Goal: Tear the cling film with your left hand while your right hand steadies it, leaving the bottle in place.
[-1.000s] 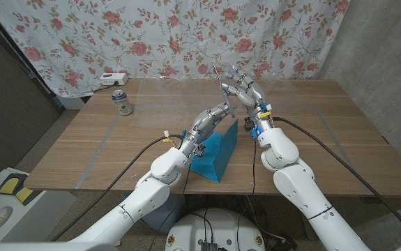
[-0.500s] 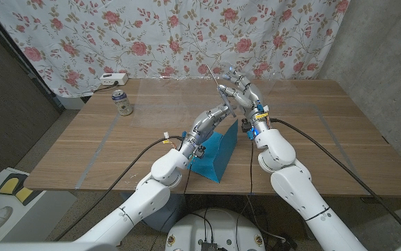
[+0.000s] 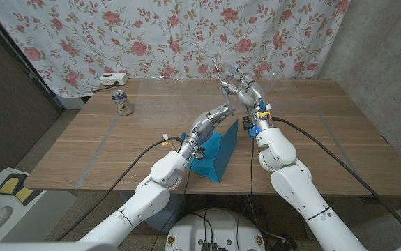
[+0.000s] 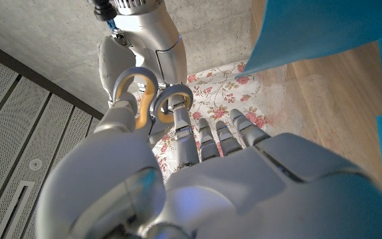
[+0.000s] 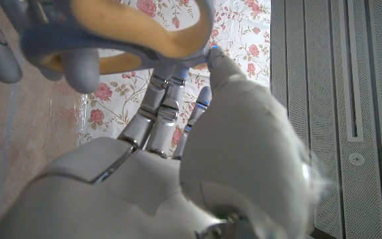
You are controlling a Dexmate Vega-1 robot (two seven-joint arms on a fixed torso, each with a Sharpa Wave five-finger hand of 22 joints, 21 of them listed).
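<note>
The blue box (image 3: pixel 213 152) stands nearest on the table (image 3: pixel 116 150); the cling film is too clear for us to see. Beyond it, our left hand (image 3: pixel 217 111) holds scissors (image 4: pixel 154 101); what the right hand (image 3: pixel 245 89) grips, we cannot tell. Slack film could bunch, not part. The can (image 3: pixel 121 102) stands far off.

- What the right hand (image 3: pixel 243 89) pinches is too thin to identify beyond a pale sliver above its fingertips.
- The blue box (image 3: pixel 216 150) is partly hidden behind the left hand (image 3: pixel 210 120).
- The can (image 3: pixel 121 102) label is unreadable.
</note>
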